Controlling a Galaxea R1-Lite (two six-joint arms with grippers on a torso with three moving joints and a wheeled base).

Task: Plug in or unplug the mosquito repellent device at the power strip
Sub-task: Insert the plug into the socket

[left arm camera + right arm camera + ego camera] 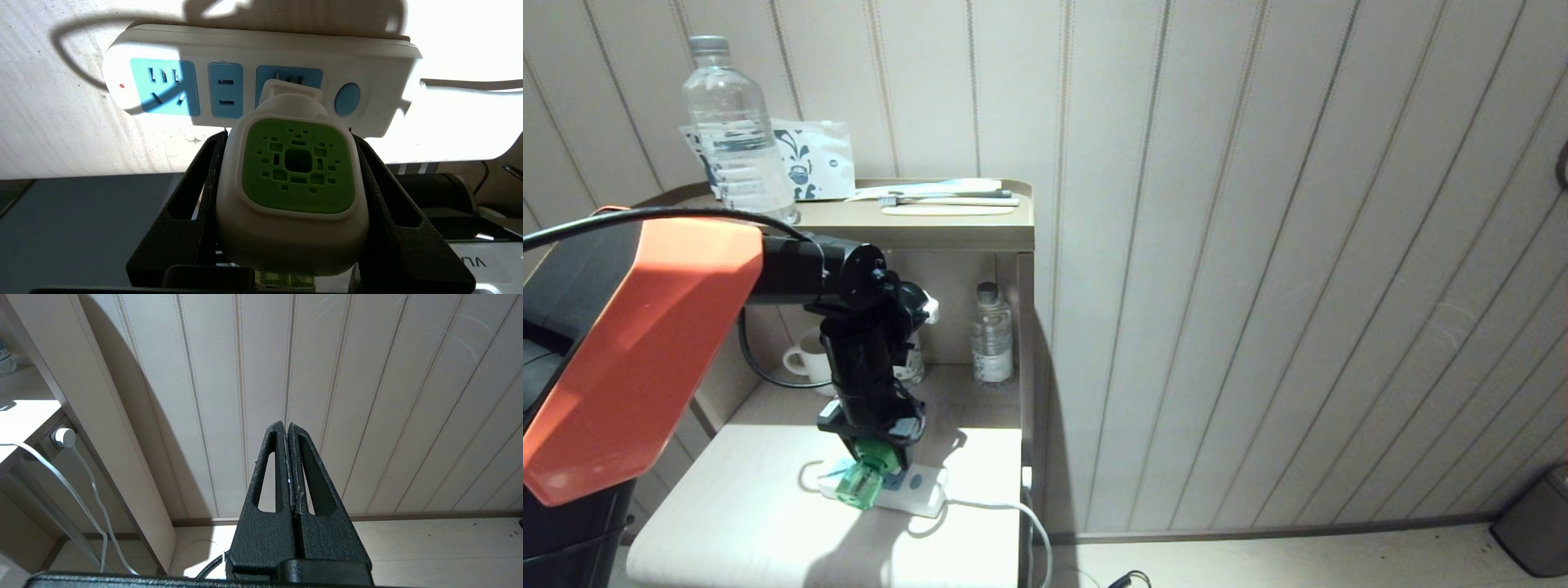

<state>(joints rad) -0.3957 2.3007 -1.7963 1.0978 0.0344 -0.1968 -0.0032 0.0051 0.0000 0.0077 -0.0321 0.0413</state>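
Left gripper (872,445) sits low over the power strip (915,490), fingers clamped either side of the repellent device (292,183), whose plug hovers over the socket beside the round button. Two sockets toward the strip's far end lie open. In front, bare surface (735,523) gives room. Behind stand a mug (805,359) and small bottle (992,331); a side panel (1025,351) walls the right.

I'm looking at what seems a hotel or guest room: striped wallpaper (1258,245) fills the frame's right, and at upper left a tray shelf (980,233) carries a water bottle (737,131), sachets (818,159) and a toothbrush (947,196); a mug (805,359) stands below.
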